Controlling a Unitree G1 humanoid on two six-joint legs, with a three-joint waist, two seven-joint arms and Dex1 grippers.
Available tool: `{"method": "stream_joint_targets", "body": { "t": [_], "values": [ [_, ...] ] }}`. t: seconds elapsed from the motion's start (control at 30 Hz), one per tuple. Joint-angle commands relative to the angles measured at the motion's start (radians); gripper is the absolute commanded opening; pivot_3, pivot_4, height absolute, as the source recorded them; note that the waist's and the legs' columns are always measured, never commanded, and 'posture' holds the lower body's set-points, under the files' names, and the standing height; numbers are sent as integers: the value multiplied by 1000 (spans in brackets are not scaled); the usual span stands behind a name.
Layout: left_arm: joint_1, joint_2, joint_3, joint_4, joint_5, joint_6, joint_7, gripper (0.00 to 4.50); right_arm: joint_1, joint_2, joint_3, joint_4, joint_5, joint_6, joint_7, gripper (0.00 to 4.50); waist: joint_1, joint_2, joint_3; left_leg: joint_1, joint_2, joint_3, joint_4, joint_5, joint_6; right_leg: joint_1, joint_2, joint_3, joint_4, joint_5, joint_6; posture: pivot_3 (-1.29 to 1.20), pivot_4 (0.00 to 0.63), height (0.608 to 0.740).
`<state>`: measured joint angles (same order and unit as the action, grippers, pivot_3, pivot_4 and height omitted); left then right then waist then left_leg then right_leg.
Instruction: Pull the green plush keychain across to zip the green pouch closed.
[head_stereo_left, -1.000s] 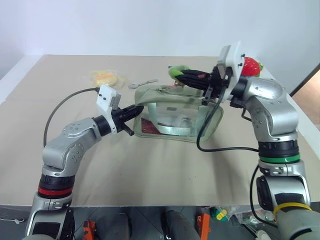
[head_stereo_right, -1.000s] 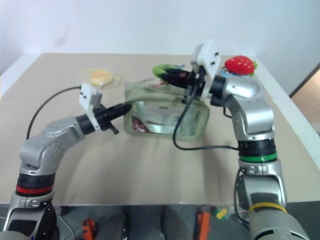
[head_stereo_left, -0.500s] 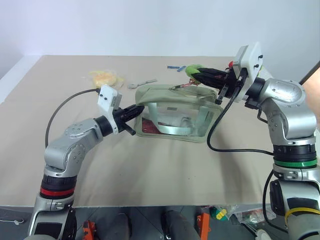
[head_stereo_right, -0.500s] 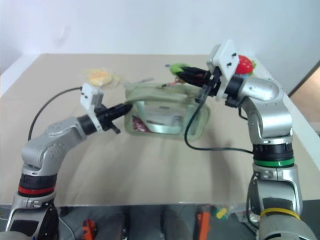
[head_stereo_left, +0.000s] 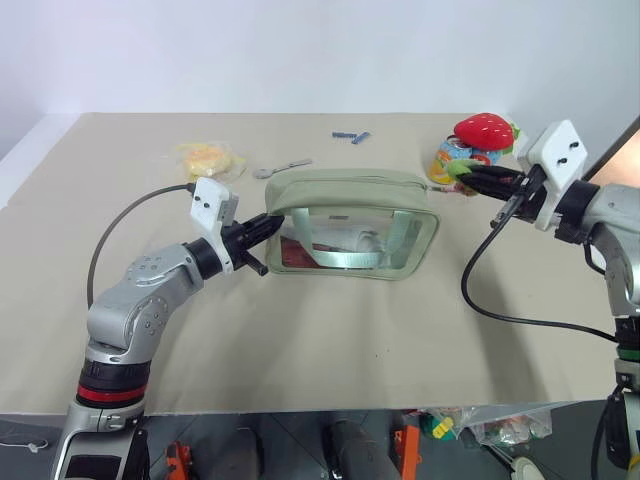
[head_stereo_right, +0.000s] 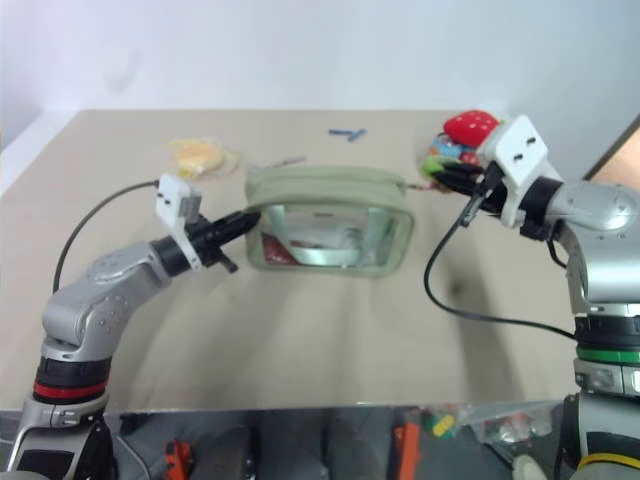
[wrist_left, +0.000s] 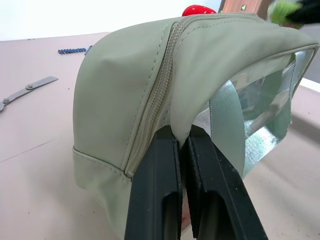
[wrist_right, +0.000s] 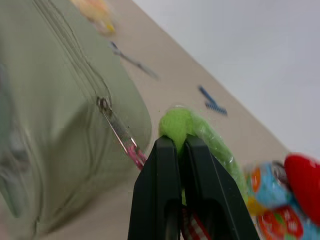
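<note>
**A:** What's changed in the last second?

**B:** The right gripper (wrist_right: 176, 150), clamped on the keychain (wrist_right: 186, 126), has swung out to the pouch's (head_stereo_left: 350, 190) right end, and the zipper has followed. The top now looks zipped along its whole length (a second ago it gaped).

**A:** And the left?

**B:** The left gripper (wrist_left: 182, 145) has not moved, pinched shut on the pouch's left end fabric. I'd judge the zipping essentially done; letting go remains.
</note>
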<state>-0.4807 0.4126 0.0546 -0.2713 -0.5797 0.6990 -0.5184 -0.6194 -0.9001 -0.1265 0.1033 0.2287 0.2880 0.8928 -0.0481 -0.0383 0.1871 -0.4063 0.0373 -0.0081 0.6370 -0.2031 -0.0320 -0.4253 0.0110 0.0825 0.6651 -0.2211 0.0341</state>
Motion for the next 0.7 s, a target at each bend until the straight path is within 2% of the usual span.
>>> {"method": "stream_joint_targets", "body": {
  "t": [0.03,0.33,0.47,0.7],
  "values": [
    [-1,3,8,-31,12,0,21,0,45,-5,-7,-34,-58,11,-72,41,0,0,0,0,0,0,0,0,0,0,0,0,0,0,0,0,150,740],
    [-26,2,-2,-35,22,10,40,0,152,135,87,-107,-127,34,-187,41,0,0,0,0,0,1,0,0,0,0,0,1,0,0,1,0,150,740],
    [-35,8,-22,-33,38,10,38,0,171,162,110,-92,-149,14,-197,41,0,0,0,0,-1,1,0,0,0,0,0,1,0,1,1,0,150,740],
    [-47,10,-22,-25,41,30,30,0,152,181,65,-46,-123,-40,-204,41,0,0,0,0,-1,1,1,0,0,0,0,1,0,1,1,0,150,740]
  ]
}}
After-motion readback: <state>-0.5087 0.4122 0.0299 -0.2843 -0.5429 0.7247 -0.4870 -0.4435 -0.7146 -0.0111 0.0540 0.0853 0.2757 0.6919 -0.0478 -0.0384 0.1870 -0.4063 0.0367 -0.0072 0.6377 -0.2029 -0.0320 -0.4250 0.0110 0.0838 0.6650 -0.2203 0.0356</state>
